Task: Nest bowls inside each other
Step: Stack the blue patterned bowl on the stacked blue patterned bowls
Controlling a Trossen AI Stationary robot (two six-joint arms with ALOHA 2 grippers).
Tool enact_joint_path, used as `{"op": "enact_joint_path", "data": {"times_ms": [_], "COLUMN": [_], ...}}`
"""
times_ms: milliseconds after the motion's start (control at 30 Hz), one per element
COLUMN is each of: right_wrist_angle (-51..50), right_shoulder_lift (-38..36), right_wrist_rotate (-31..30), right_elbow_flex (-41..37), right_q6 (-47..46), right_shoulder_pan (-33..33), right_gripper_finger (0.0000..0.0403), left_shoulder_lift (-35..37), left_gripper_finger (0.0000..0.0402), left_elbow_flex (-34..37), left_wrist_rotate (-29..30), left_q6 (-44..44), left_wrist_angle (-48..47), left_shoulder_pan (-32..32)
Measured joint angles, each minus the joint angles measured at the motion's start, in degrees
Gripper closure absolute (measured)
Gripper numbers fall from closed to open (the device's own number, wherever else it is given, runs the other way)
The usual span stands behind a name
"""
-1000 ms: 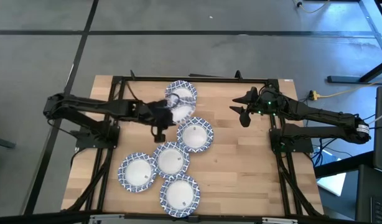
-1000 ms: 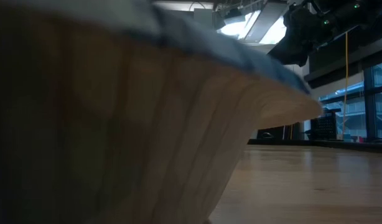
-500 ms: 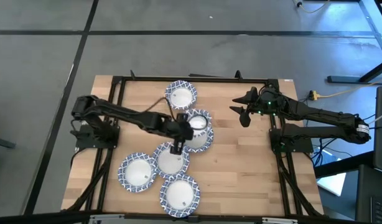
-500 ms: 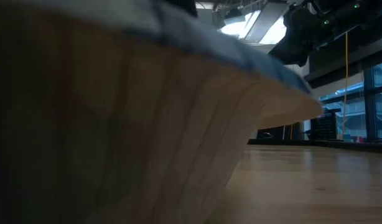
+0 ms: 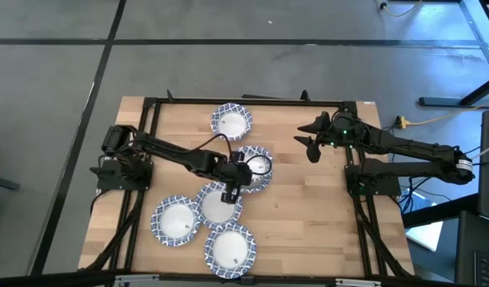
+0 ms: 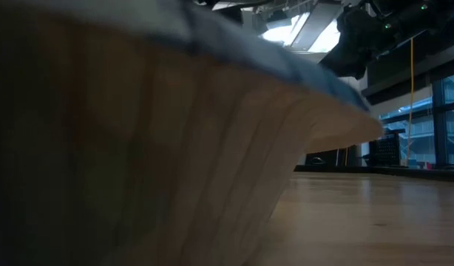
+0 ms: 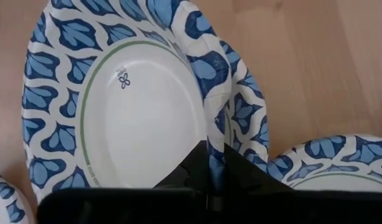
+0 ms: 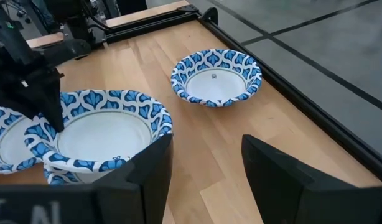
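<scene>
Five bowl spots on the table [image 5: 308, 207] from above, one of them now a pair. Left gripper [image 7: 214, 157] pinched shut on the rim of the carried bowl [image 7: 141, 118], jaws together with one finger inside the wall and one outside. A thin-edge grip, probably chosen because nothing else on so shallow a bowl offers purchase. Held slightly tilted and set down inside the receiving bowl [image 7: 248, 118], whose patterned rim shows just outside the carried one. Seemingly seated or nearly so, though not released. Placed there because nesting needs one rim centred within the other before letting go. Right gripper [image 5: 309, 149] parked in the air at the far right of the table, jaws apart and holding nothing, well clear of the work. Compared with a second ago: left gripper then at the far bowl [image 5: 231, 122], lifting this one off it. Half a second ago already across above the receiving bowl; now down into it. Far bowl unmoved where it was, likewise the neighbouring bowl [image 5: 219, 204] and the two nearer ones. Right arm unchanged throughout.
</scene>
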State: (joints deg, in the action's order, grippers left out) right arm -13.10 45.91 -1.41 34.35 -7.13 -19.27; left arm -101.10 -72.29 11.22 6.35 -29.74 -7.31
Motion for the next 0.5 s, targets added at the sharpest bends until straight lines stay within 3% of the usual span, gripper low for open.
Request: {"op": "enact_joint_path", "data": {"times_ms": [500], "right_wrist_angle": [-0.2], "right_shoulder_lift": [0.0], "right_wrist_rotate": [0.0], "right_elbow_flex": [0.0], "right_q6": [-0.1], "right_shoulder_pan": [0.0], "right_gripper_finger": [0.021], "left_shoulder_lift": [0.1], "left_gripper_finger": [0.0336], "left_elbow_flex": [0.0], "left_wrist_rotate": [-0.2], "left_q6": [-1.1], "left_wrist_angle": [0.2], "left_shoulder_pan": [0.2]}}
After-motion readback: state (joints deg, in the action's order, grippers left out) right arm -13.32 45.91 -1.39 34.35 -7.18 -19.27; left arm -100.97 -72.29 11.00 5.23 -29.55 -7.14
